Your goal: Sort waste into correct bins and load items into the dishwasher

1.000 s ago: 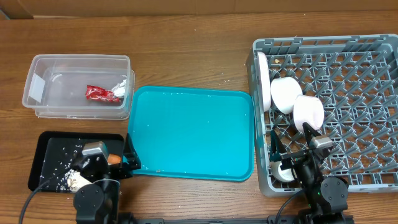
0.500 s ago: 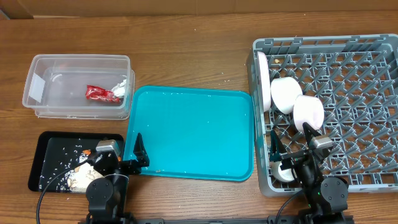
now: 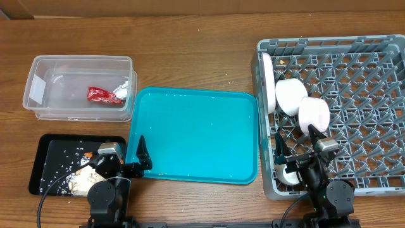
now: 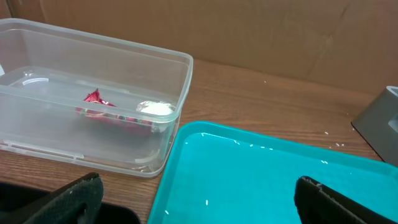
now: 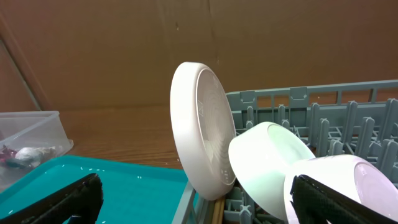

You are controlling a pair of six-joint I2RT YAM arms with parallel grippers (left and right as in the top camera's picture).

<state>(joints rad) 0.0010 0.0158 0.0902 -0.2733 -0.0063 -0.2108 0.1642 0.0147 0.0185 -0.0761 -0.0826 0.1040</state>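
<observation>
The clear tub (image 3: 79,88) holds the red wrapper (image 3: 98,95) and the paper ball (image 3: 124,88); both also show in the left wrist view, wrapper (image 4: 94,98), ball (image 4: 155,108). The black tray (image 3: 54,149) holds pale scraps (image 3: 77,182) and a bit of orange carrot (image 3: 88,154). The grey dish rack (image 3: 380,57) holds the upright plate (image 3: 267,79) and two bowls (image 3: 290,95) (image 3: 314,114). Chopsticks (image 5: 217,210) lie under the plate (image 5: 199,130). My left gripper (image 3: 123,163) (image 4: 199,205) is open and empty, straddling the black tray's right edge and the teal tray. My right gripper (image 3: 297,149) (image 5: 205,205) is open and empty at the rack's front left corner.
The large teal tray (image 3: 196,136) lies between the bins and the rack, with a few white crumbs on it. A small white round object (image 3: 290,176) sits in the rack's front left corner under my right arm. Cardboard walls stand behind the table.
My left gripper moved right, from over the black tray to its right edge by the teal tray, then stopped. The right arm has not moved.
</observation>
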